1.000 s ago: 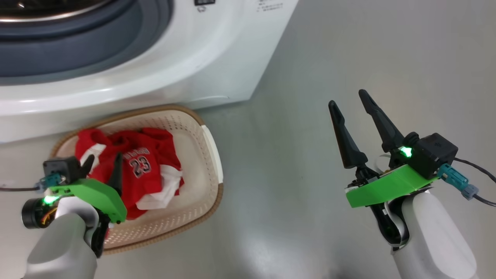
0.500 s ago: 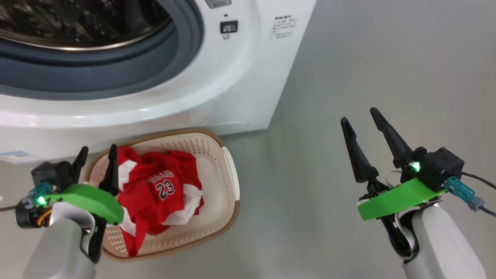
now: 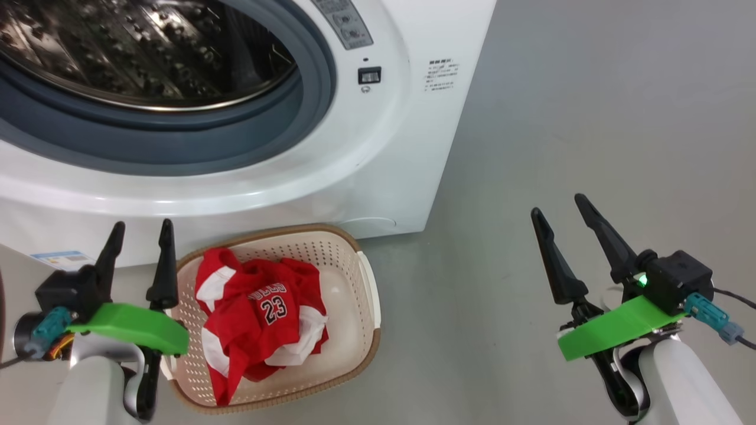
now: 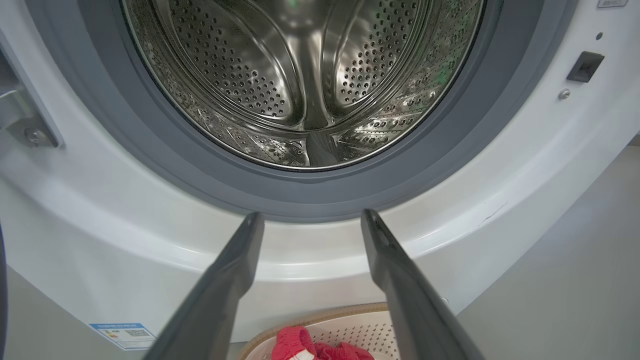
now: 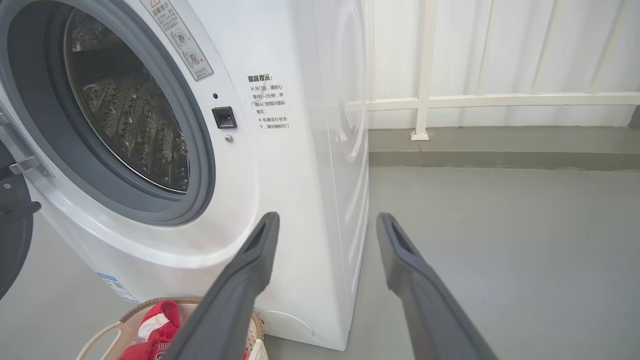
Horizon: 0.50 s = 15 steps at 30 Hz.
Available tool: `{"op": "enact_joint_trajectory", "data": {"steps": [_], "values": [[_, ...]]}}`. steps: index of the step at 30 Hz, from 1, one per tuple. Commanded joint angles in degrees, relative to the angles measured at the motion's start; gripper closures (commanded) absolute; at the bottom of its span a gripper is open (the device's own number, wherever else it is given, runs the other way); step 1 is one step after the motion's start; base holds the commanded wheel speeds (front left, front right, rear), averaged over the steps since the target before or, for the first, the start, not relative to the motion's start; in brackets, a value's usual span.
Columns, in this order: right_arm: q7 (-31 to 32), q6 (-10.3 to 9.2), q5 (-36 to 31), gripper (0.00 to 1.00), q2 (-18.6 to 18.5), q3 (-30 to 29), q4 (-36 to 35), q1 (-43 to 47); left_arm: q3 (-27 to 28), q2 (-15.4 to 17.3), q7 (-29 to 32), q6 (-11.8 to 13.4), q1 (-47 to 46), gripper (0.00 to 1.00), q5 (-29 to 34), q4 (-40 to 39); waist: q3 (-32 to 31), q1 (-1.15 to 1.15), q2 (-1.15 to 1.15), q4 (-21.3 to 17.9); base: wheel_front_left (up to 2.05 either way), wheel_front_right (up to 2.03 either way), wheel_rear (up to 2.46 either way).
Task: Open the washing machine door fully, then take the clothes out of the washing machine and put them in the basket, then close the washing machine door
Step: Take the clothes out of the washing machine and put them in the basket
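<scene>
The washing machine (image 3: 378, 153) stands with its drum (image 4: 305, 85) open and bare steel showing inside. The washing machine door (image 5: 11, 240) is swung out; its black edge shows at the left of the right wrist view. Red clothes (image 3: 260, 319) with the number 23 and white trim lie in the basket (image 3: 348, 313) on the floor before the machine. My left gripper (image 3: 142, 224) is open and empty, just left of the basket's rim, pointing at the machine's front (image 4: 312, 215). My right gripper (image 3: 558, 205) is open and empty over the floor, well right of the basket (image 5: 328, 216).
Grey floor (image 3: 579, 118) stretches to the right of the machine. A white railing (image 5: 425, 100) and a low kerb run along the wall behind. A blue-edged sticker (image 3: 62, 258) sits low on the machine's front. The basket's rim (image 5: 135, 310) and red cloth (image 5: 157, 320) show between my left fingers.
The head camera has tilted up, bringing more of the drum into view. My left gripper has come away from above the clothes to the basket's left side, still open. The clothes stay in the basket.
</scene>
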Motion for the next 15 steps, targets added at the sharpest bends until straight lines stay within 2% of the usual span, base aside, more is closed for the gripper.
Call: {"op": "enact_joint_trajectory", "data": {"steps": [1,15], "values": [[-0.26,0.09,0.07,0.0,-0.47,0.64,-1.38,1.13,2.4,1.16,-0.7,-0.12,1.05,0.0,1.03,-2.73,-0.9,0.0,0.0,0.36,0.0,0.0,0.0],[-0.26,0.09,0.26,0.0,-0.98,-0.52,-1.81,3.91,6.61,-0.97,-0.7,-0.17,9.71,0.0,3.83,-15.69,-4.48,0.0,0.0,0.5,0.0,0.0,0.0]]}}
